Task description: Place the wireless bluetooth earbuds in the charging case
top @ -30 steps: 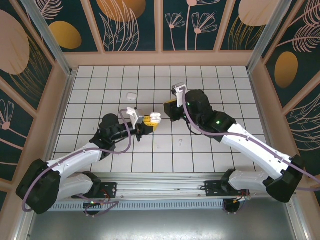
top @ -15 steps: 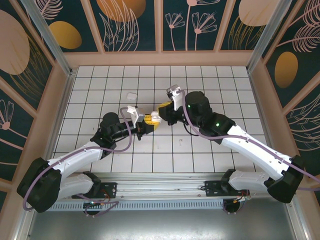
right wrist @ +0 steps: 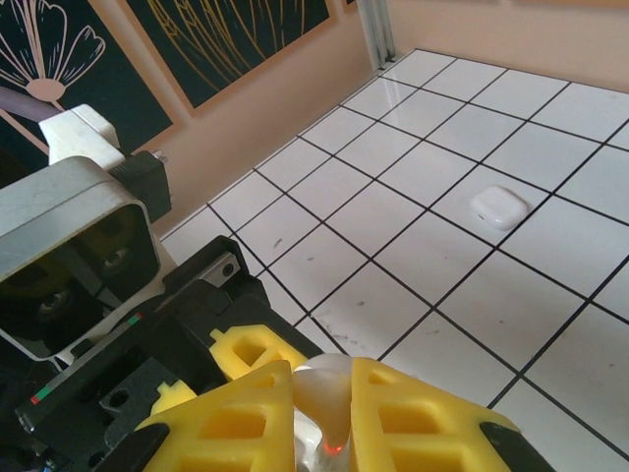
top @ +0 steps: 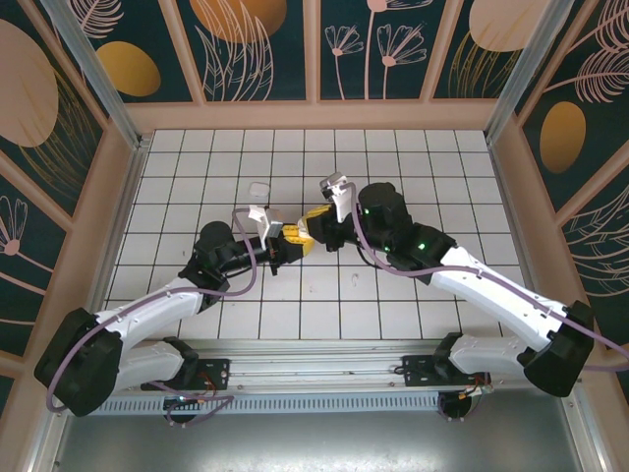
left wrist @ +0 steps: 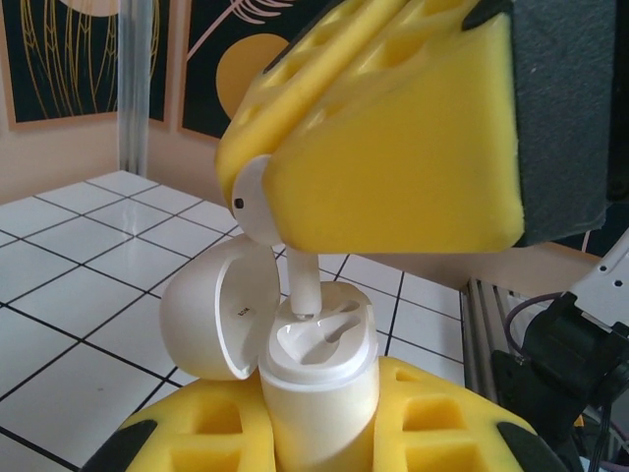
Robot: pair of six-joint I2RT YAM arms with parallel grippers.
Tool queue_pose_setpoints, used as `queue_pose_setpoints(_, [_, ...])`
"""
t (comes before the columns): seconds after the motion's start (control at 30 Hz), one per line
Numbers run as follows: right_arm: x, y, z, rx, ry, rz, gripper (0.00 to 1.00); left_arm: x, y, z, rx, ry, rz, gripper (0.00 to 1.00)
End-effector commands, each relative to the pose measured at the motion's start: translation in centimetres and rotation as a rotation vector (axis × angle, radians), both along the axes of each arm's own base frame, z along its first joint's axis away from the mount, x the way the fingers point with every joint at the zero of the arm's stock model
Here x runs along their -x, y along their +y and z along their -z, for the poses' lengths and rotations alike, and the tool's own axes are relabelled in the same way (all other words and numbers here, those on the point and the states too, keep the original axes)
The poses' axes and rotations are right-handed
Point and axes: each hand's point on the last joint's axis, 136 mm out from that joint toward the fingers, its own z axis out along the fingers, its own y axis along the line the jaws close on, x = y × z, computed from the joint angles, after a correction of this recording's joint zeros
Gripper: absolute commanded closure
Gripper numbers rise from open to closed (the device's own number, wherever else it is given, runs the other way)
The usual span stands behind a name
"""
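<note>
Earbud stem-down at case (open)

Desk: white square tiles with dark grout lines, glossy finish. Wooden frame: tan, bordering the desk at the back and both sides. Wall panels: dark teal, printed with orange discs and pale line-drawn leaves and flowers. Aluminium posts: one at each back corner. Slotted metal rail: along the near desk edge, with a grey metal sheet just beyond it.
</note>
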Motion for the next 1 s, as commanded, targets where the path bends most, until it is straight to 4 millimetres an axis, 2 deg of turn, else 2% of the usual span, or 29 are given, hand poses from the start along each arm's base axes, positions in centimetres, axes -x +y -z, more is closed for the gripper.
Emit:
queue_pose_setpoints(0.0, [0.9, 0.9, 0.6, 0.009, 0.004, -0.067, 0.84, 0.4, -0.3, -2.3, 0.064, -0.048, 0.031, 1.00])
queue_pose_setpoints(0.37, [1.6, 0.6, 2.2, 0.089, 0.037, -0.094, 0.84, 0.2, -0.2, -2.5, 0.041, -0.072, 0.018, 1.00])
queue_pose_setpoints(0.7, [1.7, -0.4, 0.1, 0.088, -0.021, -0.075, 0.85, 0.6, -0.2, -2.4, 0.035, -0.091, 0.033, 1.00])
queue_pose_setpoints(0.97, [2.2, 0.0, 0.5, 0.121, 0.021, -0.116, 0.86, 1.0, 0.0, -2.7, 0.047, -0.126, 0.033, 1.00])
